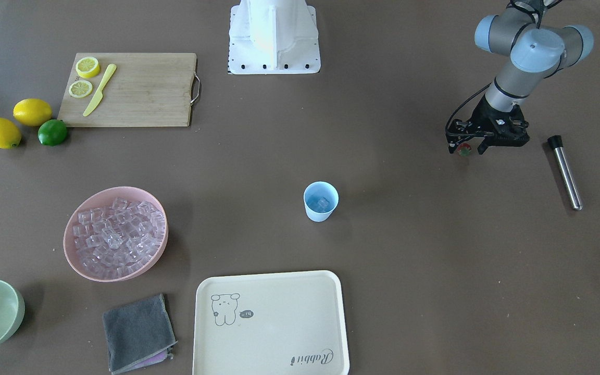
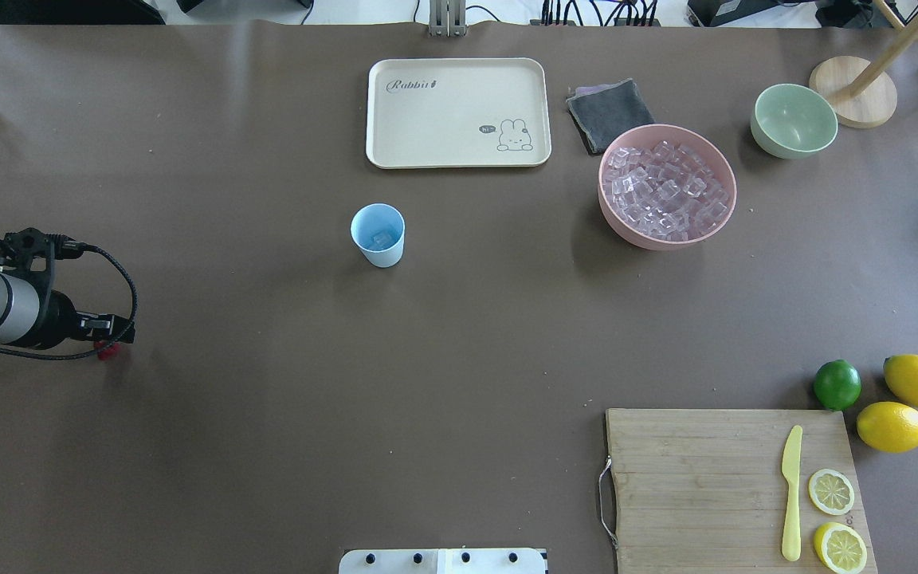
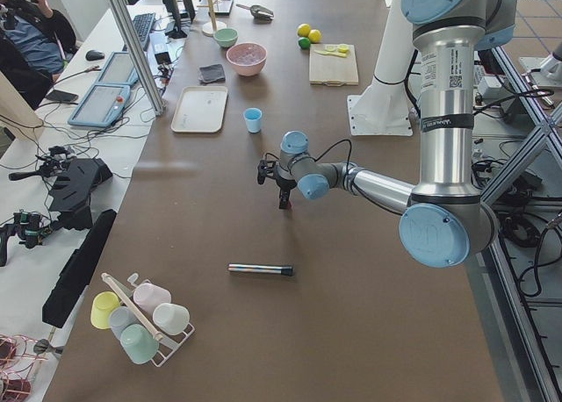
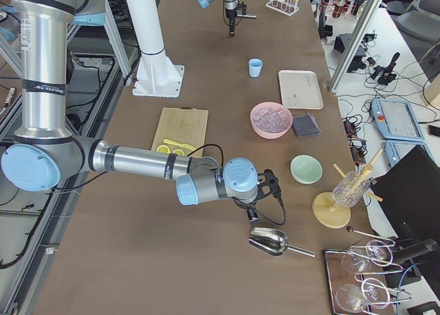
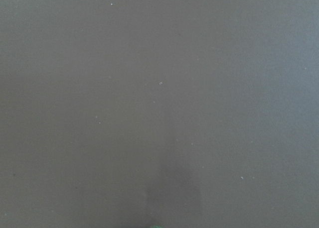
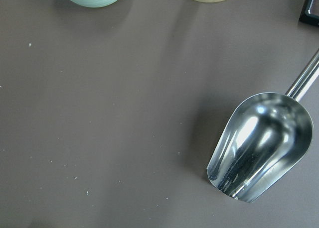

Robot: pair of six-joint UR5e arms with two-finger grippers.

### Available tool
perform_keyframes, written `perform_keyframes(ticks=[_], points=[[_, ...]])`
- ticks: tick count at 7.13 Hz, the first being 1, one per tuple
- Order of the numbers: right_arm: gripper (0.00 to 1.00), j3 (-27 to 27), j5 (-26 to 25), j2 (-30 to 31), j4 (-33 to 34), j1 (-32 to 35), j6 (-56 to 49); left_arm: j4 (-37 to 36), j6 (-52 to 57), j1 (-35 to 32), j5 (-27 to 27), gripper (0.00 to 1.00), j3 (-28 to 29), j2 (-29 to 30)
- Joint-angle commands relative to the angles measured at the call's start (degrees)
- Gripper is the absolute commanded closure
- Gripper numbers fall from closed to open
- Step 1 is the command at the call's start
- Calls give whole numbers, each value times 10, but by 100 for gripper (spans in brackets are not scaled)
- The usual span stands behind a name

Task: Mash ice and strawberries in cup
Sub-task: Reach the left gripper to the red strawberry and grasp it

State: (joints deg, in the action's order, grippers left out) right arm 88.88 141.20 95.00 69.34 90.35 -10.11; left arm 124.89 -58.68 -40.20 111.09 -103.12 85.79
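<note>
The light-blue cup stands mid-table with a few cubes of ice in it; from overhead the cup is left of centre. More ice fills a pink bowl. A small red strawberry lies off to one side of the table. My left gripper is low over it, fingers apart on either side, and looks open. In the overhead view the strawberry peeks out under that gripper. My right gripper hovers beside a metal scoop; I cannot tell whether it is open or shut.
A steel rod with a black end lies beyond the left gripper. A cream tray, grey cloth and green bowl line the front edge. A cutting board holds lemon slices and a yellow knife; lemons and a lime sit beside it.
</note>
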Motion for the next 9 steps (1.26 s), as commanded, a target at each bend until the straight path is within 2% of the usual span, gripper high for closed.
perform_keyframes(ticks=[1, 5, 6, 7, 8, 9], points=[[1, 0, 0, 0, 2, 0, 0, 1, 4, 0, -1, 66, 4, 0], [1, 0, 0, 2, 3, 4, -1, -2, 4, -2, 9, 69, -1, 9], [1, 0, 0, 3, 2, 5, -1, -3, 4, -11, 44, 70, -4, 15], [1, 0, -1, 3, 2, 5, -1, -17, 4, -48, 77, 70, -4, 42], [1, 1, -8, 3, 1, 5, -2, -68, -5, -60, 87, 70, -3, 113], [1, 2, -8, 4, 1, 5, -3, -173, -6, -62, 83, 70, -3, 204]])
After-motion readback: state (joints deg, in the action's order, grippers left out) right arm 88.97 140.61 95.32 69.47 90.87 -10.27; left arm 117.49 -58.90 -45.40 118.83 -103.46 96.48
